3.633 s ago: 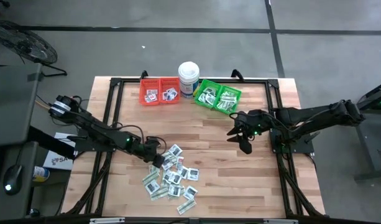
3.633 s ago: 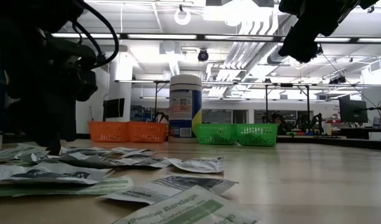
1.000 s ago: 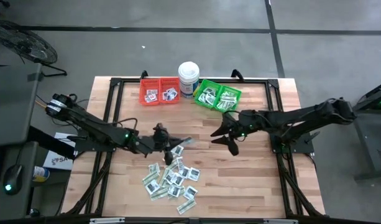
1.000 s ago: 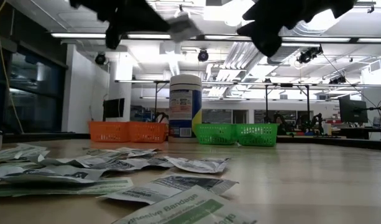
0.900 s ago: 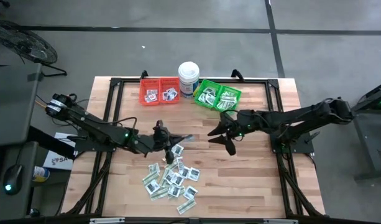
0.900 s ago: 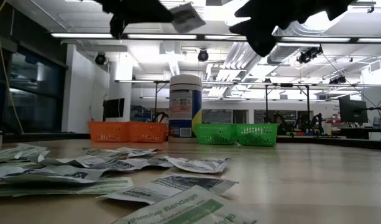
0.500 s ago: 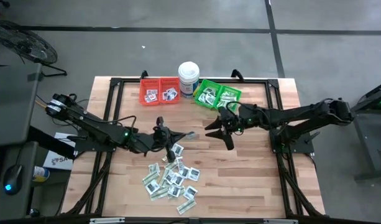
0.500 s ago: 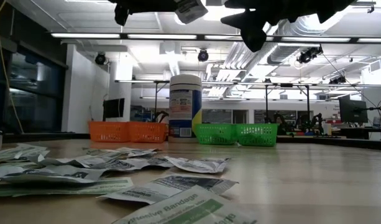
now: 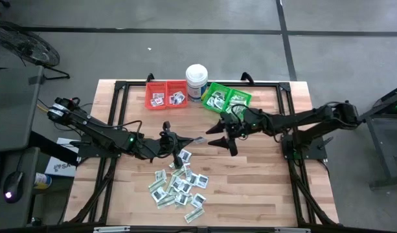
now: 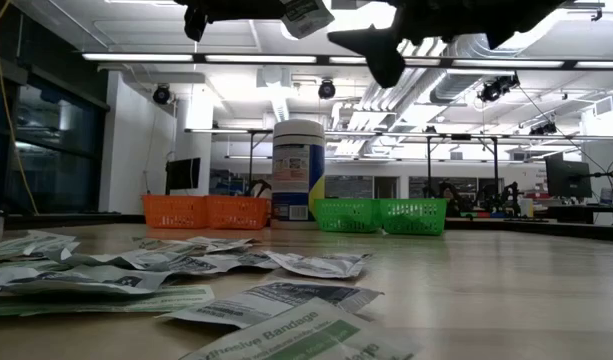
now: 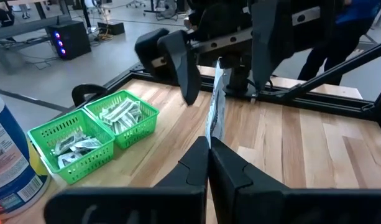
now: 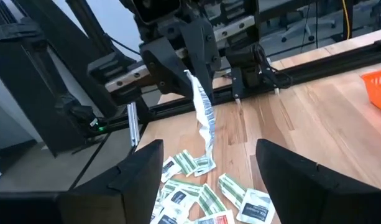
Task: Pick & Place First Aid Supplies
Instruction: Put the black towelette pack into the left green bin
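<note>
Jaws of the left gripper (image 9: 185, 141) are clamped on one small white packet (image 11: 214, 109) with dark print, which we hold edge-on above the middle of the worktop (image 9: 263, 188), clear of the wood. Below and just beside it lies the loose pile of packets (image 9: 179, 186), not yet sorted. A couple of seconds ago the left arm had the packet lower and nearer the pile; since then it has lifted it and turned it toward the centre, as the low view confirms with the packet (image 10: 306, 15) high in the frame.

Moving left, the right gripper (image 9: 219, 137) has advanced from the middle-right of the worktop to a position close to the raised packet. Its jaws have spread from roughly a third apart to over half apart, and they stand either side of the packet in the right wrist view (image 12: 202, 118) without touching it.

We judge this to be a handover in preparation: the right arm should close on the free end, after which the left can release. At the far edge wait the red bin (image 9: 166, 94), the white tub (image 9: 197, 79) and the green bin (image 9: 226, 99); white packets already lie in the green bin, so that is the likely destination.
</note>
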Controlling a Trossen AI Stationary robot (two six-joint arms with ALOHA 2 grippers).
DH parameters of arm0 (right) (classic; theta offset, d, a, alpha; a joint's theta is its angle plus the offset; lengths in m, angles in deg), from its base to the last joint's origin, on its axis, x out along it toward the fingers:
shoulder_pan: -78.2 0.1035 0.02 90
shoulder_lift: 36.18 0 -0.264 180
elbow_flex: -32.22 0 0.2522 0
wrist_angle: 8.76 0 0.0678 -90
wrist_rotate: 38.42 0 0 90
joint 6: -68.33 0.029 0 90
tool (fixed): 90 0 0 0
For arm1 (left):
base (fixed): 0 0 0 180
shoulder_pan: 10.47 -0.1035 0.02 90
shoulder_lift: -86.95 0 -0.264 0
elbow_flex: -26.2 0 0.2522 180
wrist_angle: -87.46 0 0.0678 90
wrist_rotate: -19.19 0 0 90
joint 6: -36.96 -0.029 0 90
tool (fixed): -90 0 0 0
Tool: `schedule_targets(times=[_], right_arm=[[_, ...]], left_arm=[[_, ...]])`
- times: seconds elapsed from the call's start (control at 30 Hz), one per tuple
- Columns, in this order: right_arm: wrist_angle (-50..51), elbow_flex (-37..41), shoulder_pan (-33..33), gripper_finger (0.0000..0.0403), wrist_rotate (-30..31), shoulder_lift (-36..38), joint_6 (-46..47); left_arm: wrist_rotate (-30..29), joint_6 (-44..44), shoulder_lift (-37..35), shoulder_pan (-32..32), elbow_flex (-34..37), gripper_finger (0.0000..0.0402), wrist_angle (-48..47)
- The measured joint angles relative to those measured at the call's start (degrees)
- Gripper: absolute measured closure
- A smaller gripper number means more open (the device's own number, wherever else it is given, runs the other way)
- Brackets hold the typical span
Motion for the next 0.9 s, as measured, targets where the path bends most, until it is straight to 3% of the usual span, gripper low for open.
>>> schedule_targets(times=[0.13,0.37,0.6,0.9], right_arm=[[1.08,-4.64,0.00,0.0159,-3.00,-3.91,-0.13],[12.65,-9.95,0.01,0.0208,-2.89,-6.37,-5.11],[11.18,-10.42,-0.65,0.0286,-2.89,-5.94,-5.48],[10.85,-10.47,-0.76,0.0357,-2.89,-5.94,-7.57]], left_arm=[[-0.01,-0.02,0.00,0.00,0.00,0.0401,-0.08],[-0.07,-0.24,0.00,0.00,0.00,0.0401,-0.50],[-0.09,-0.23,0.02,0.00,0.01,0.0401,-0.47],[-0.11,-0.22,0.02,0.00,0.00,0.0401,-0.45]])
